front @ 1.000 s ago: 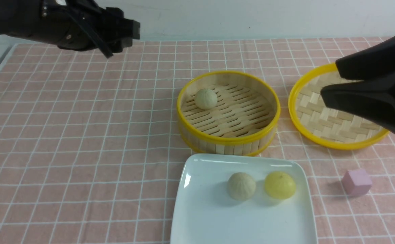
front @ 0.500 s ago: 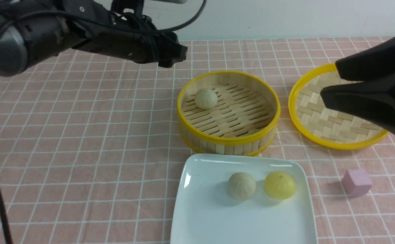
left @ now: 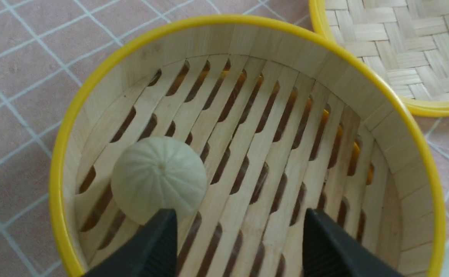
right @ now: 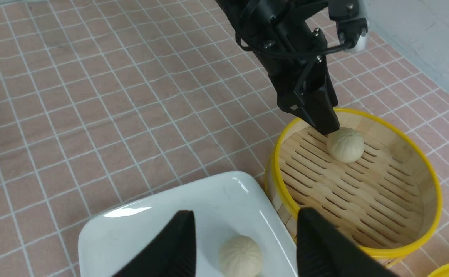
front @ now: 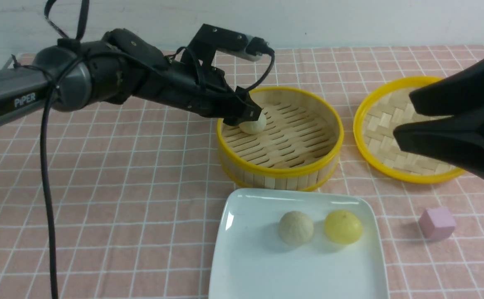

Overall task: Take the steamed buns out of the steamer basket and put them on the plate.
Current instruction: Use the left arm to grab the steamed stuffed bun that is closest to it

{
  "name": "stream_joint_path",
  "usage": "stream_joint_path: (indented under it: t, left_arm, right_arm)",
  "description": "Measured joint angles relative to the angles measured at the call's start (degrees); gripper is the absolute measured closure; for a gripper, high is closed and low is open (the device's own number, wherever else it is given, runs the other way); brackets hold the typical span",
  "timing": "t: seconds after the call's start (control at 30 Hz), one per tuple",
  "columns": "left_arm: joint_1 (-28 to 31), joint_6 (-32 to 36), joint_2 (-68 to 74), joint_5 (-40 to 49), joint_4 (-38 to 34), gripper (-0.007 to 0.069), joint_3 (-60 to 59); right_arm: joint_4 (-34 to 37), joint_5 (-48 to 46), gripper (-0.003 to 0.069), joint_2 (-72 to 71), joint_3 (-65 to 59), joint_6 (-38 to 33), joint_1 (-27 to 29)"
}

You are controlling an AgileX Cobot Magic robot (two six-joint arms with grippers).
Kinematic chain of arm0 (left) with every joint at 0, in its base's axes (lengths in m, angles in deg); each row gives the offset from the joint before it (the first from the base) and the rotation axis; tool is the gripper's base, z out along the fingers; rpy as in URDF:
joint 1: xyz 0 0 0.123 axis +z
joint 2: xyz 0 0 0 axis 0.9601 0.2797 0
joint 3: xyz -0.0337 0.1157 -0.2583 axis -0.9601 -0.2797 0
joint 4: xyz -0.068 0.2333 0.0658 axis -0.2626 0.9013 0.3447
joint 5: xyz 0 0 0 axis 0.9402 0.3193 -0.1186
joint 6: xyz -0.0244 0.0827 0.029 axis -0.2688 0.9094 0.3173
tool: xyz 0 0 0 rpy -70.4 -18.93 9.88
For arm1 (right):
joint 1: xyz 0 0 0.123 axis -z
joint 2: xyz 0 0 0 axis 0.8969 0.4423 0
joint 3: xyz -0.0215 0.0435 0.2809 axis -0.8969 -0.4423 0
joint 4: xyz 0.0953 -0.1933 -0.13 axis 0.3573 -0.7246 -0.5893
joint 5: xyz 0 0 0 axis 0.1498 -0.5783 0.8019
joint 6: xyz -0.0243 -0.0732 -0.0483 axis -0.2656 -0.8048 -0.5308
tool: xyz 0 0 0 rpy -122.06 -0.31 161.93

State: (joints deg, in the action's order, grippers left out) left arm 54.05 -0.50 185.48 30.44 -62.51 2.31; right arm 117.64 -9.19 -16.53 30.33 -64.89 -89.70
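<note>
**Left arm arrives at the last bun**

The left gripper (left: 240, 246) has swung in from the desk's far left corner within the last second and now hangs above the steamer basket (front: 281, 172). Its jaws stand apart and hold nothing. The remaining beige bun (left: 159, 177) lies on the slatted floor close to the basket's far-left wall. In the left wrist view it sits off to one side of the gap, with one fingertip (left: 163, 234) at its edge; whether they touch is hard to tell.

The basket stands mid-desk, and the plate (front: 258, 265) lies just in front of it at the near edge. The plate already carries a beige bun (front: 295, 227) and a yellow bun (front: 343, 226) side by side. So two of three are across, and this approach looks like the opening of the final pick.

The gripper probably needs a small sideways shift to bracket the bun before closing, or the finger may push it against the wall.

The right gripper (front: 404, 101) hovers near the right edge above the woven lid (front: 362, 124), its jaws spread and empty.
</note>
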Motion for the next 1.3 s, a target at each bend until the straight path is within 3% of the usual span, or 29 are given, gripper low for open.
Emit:
stream_joint_path:
  t: [0.37, 0.57, 1.1, 1.3]
  left_arm:
    - [0.0, 13.2, 3.8, -9.4, -6.8, 0.0176, 0.3]
    - [0.0, 13.5, 4.6, -6.0, -10.9, 0.0176, 0.3]
    - [0.0, -1.6, -7.1, 6.8, -4.5, 0.0176, 0.3]
    - [0.0, -11.1, -11.0, 11.0, -3.4, 0.0176, 0.3]
  right_arm:
    - [0.0, -2.8, 0.029, 0.0, 0.0, 1.9, 0.0]
    - [-0.2, -3.0, 0.029, 0.0, 0.0, 1.9, 0.0]
    - [-0.2, -3.1, 0.029, 0.0, 0.0, 1.9, 0.0]
    - [-0.2, -3.1, 0.029, 0.0, 0.0, 2.6, 0.0]
